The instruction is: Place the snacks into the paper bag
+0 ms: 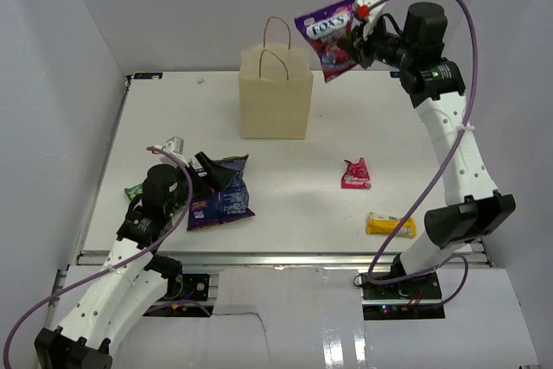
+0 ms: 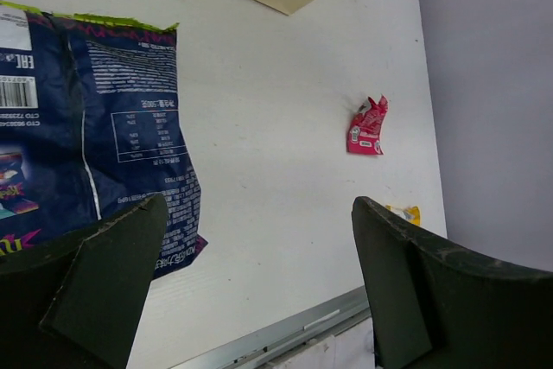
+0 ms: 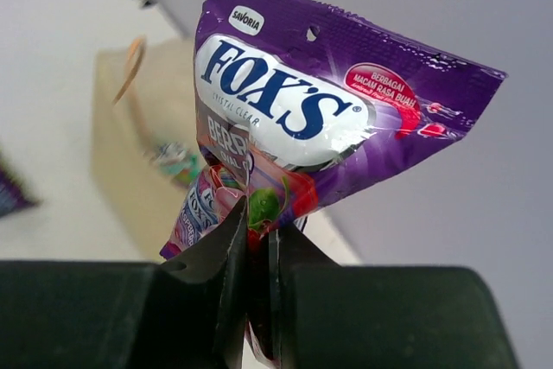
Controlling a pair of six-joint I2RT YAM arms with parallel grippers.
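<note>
Our right gripper [image 1: 356, 43] pinched the purple candy bag [image 1: 328, 32], hanging, it seemed, above and just right of the paper bag [image 1: 275, 105]; the left gripper [image 2: 259, 287] gaped empty.

White table [image 1: 294, 213], and the tan paper bag [image 1: 275, 105] stands upright at the far middle. Near left lies the big blue-purple snack bag [image 1: 223, 200], with a green packet [image 1: 133, 189] at the left edge. Over on the right, the small pink packet [image 1: 355, 175] sits mid-table, the yellow bar [image 1: 390, 225] nearer the front.
</note>
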